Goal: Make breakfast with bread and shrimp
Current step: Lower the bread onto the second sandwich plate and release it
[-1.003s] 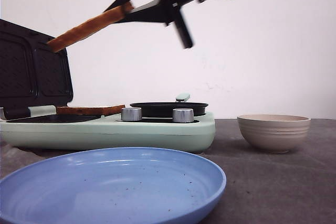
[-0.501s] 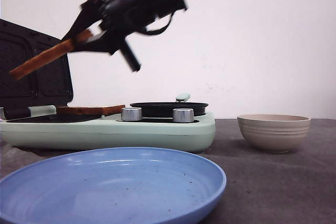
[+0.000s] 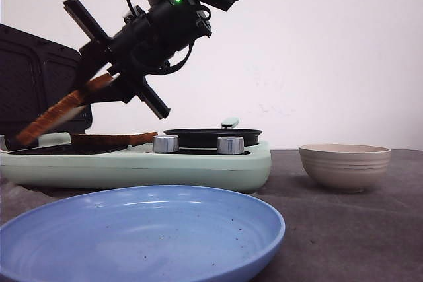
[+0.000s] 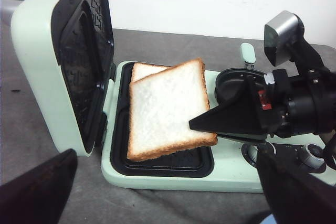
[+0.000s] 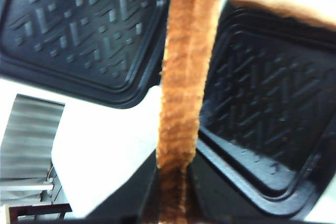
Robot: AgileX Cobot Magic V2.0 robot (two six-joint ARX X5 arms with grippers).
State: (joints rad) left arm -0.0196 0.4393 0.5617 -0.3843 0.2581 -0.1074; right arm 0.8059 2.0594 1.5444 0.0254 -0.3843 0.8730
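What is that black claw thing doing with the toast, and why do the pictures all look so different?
It is one moment seen by three cameras. The front view looks across the table: a blue plate, a beige bowl, and a green sandwich maker with its lid open. The claw is the robot's right gripper, pinching a slice of bread above another slice already lying in the maker. The other two cameras ride on the robot's wrists, so one sees the bread's crust very close.

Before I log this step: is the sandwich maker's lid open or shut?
Open: the lid stands upright, and the grill plate below lies exposed.
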